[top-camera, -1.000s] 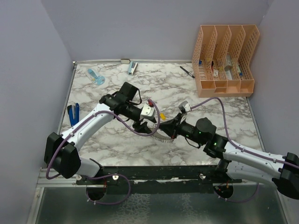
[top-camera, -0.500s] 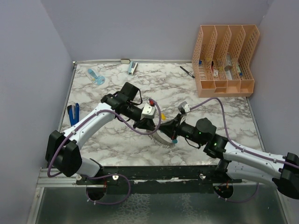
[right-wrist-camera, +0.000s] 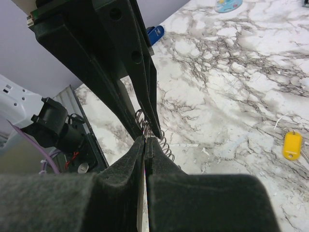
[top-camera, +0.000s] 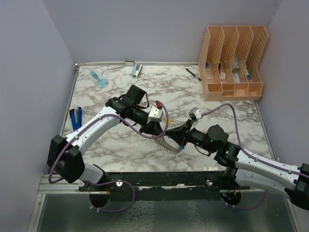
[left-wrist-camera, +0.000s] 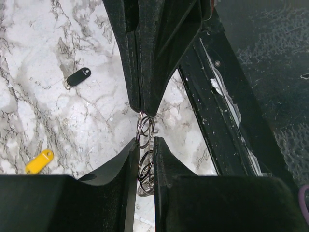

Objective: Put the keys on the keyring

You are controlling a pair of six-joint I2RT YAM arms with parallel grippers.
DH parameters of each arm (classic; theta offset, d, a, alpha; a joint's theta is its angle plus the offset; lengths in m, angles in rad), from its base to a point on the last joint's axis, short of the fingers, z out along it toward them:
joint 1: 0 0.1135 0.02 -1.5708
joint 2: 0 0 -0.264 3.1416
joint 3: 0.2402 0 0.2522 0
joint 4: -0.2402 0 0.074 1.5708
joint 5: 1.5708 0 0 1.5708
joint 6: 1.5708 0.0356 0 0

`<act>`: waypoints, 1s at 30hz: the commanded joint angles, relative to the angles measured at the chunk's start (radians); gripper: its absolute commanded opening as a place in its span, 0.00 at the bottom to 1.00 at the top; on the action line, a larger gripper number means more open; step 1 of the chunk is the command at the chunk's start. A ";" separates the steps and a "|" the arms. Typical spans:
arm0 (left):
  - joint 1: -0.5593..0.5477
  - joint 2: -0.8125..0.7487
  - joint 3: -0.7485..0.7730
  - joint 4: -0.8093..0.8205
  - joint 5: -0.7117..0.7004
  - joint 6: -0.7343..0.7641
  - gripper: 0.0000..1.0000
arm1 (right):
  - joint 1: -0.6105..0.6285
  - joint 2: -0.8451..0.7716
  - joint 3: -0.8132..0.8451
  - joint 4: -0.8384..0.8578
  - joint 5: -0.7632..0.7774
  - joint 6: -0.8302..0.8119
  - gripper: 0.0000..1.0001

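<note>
Keyring (top-camera: 169, 144) sits in the lower middle of the top view, over the tabletop (top-camera: 120, 145) near its front edge, between the two hands. The left hand (top-camera: 158, 132) is now pinching it. In the left wrist view its fingers (left-wrist-camera: 126, 164) stand close together with the wire coils caught between them. The right hand (top-camera: 182, 141) comes from the opposite side with its fingers pressed together on the top of the same coils, almost tip to tip with the left hand.

One second ago the left hand was spread beside the ring, and since then it has closed on it. So the ring is gripped from two sides. I judge this prepares for opening a gap in the wire, which one hand alone could hardly do.

No key is on the ring yet. The yellow key (left-wrist-camera: 39, 161) and the black key (left-wrist-camera: 78, 77) lie loose on the marble at the left of the left wrist view, apart from each other and away from the ring.

Against the earlier top frame, the right arm has drawn a little toward the lower right, and the ring went with it. A light-blue part now shows at the ring's right end. The left hand stayed almost where it was.
</note>
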 commanded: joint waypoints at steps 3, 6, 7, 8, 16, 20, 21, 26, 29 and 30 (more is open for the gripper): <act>0.009 0.019 0.054 0.012 0.077 -0.108 0.00 | -0.003 -0.068 -0.072 0.093 0.067 -0.040 0.01; 0.008 0.029 0.058 0.055 0.134 -0.197 0.00 | -0.003 -0.050 -0.097 0.192 0.085 -0.058 0.01; 0.007 0.031 0.057 0.066 0.151 -0.220 0.00 | -0.002 -0.039 -0.101 0.227 0.086 -0.066 0.01; 0.007 0.034 0.056 0.078 0.163 -0.241 0.00 | -0.002 -0.027 -0.105 0.265 0.088 -0.075 0.01; 0.005 -0.003 0.009 0.278 0.129 -0.458 0.00 | -0.002 0.010 -0.141 0.497 0.166 -0.119 0.01; 0.005 -0.017 0.016 0.383 0.091 -0.575 0.00 | -0.002 0.010 -0.126 0.508 0.202 -0.132 0.01; 0.005 -0.013 0.026 0.396 0.081 -0.597 0.00 | -0.002 0.012 -0.122 0.512 0.207 -0.132 0.01; 0.007 -0.001 0.066 0.458 0.035 -0.671 0.00 | -0.002 0.012 -0.136 0.553 0.269 -0.115 0.01; 0.008 0.004 0.078 0.504 0.029 -0.723 0.00 | -0.002 0.012 -0.152 0.580 0.319 -0.103 0.01; 0.009 0.004 0.082 0.517 0.025 -0.737 0.00 | -0.002 0.014 -0.154 0.586 0.335 -0.101 0.01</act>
